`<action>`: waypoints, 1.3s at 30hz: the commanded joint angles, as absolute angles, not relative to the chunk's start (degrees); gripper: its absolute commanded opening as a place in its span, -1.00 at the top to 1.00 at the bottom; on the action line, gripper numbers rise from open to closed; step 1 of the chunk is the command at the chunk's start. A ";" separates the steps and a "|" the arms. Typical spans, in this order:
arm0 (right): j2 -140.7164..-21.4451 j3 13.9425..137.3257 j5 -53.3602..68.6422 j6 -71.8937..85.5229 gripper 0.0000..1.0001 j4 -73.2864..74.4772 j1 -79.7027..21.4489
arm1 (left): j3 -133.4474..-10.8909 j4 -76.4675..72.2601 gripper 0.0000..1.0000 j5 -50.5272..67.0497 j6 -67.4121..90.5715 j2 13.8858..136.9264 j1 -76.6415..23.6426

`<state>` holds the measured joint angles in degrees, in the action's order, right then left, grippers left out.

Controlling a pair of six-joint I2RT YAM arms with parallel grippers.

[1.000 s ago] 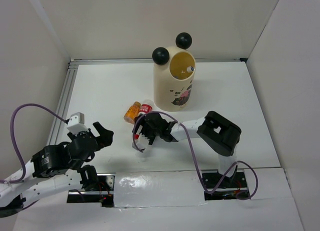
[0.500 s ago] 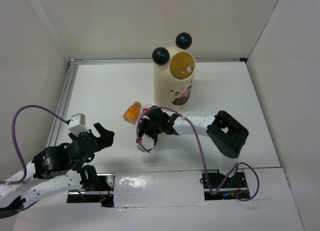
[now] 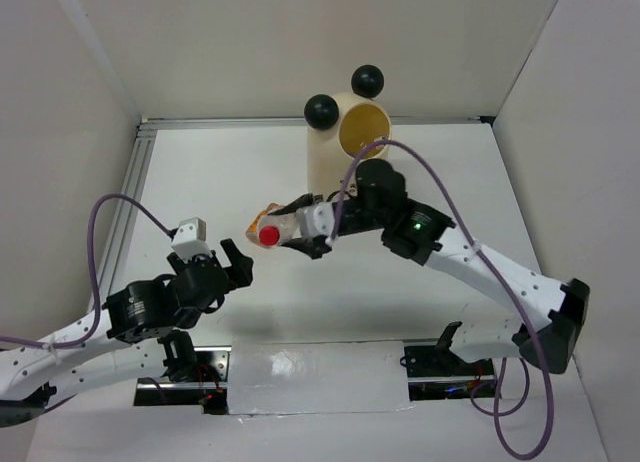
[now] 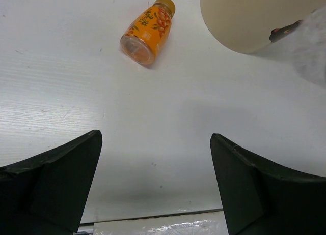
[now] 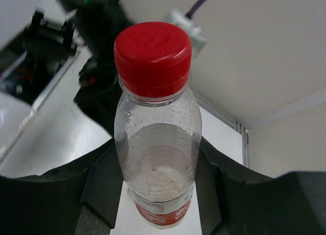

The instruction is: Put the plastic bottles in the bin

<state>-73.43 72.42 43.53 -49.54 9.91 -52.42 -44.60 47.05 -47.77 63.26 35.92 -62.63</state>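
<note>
Your left gripper (image 3: pixel 228 267) hung released, fingers spread wide, well short of the bin (image 3: pixel 325 162). Your right gripper (image 3: pixel 290 229) clenched a red-capped bottle (image 3: pixel 271 235) aloft, just before the bin. An amber bottle (image 4: pixel 147 30) lay sideways near the bin's base.

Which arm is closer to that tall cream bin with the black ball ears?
Right. The right gripper, jaws shut on a red-capped bottle, is just in front of the bin; the left gripper, jaws open, is farther off, toward the near left.
</note>
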 commanded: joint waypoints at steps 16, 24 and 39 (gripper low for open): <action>-64.69 72.25 36.14 -4.74 0.33 -21.98 -18.72 | -48.25 31.92 -1.00 -42.37 49.59 53.69 -53.63; -69.25 70.22 29.89 -2.91 0.33 -25.39 -15.48 | -48.86 25.14 -1.00 -36.74 41.32 56.34 -47.47; -82.71 74.09 42.53 8.78 -0.79 -27.51 -6.15 | -50.61 5.28 -1.00 -25.32 18.65 69.59 -32.78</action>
